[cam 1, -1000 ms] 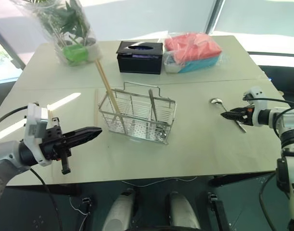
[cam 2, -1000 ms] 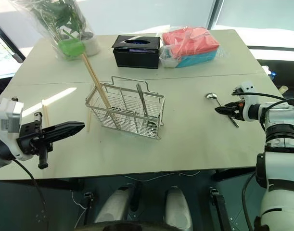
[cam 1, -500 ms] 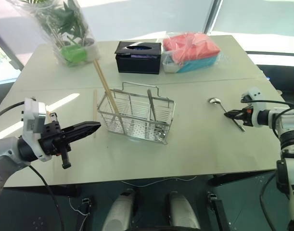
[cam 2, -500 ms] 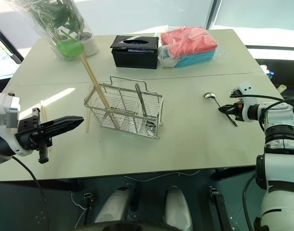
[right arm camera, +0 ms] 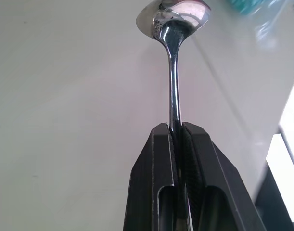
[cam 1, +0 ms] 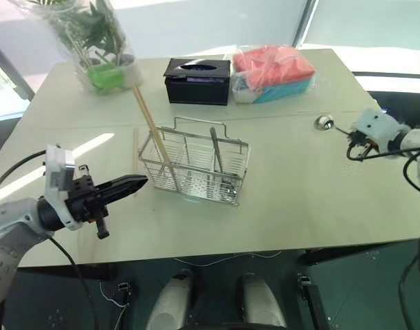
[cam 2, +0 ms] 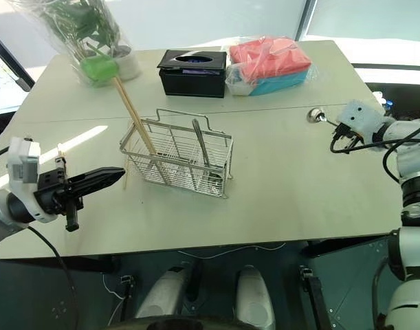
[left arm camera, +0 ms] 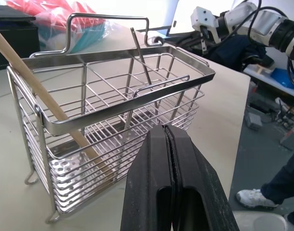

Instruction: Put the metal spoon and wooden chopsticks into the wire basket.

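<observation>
A: What's at the left?
B: The left gripper (cam 1: 137, 183) hovers over the desk (cam 1: 292, 199) with its jaws clenched on nothing, pointing at the wire basket (cam 1: 196, 168).

A: And the chopsticks?
B: One of the wooden chopsticks (cam 1: 153, 133) leans in the basket's left end; another lies flat on the desk just left of it. A dark metal utensil (cam 1: 216, 153) stands in a compartment further right.

A: The spoon?
B: The metal spoon (right arm camera: 174, 57) is lifted off the desk at the right, handle pinched in the right gripper (right arm camera: 176, 137), bowl pointing away.

A: Any writing?
B: None readable, not even on the black tissue box (cam 1: 199, 80) behind.
</observation>
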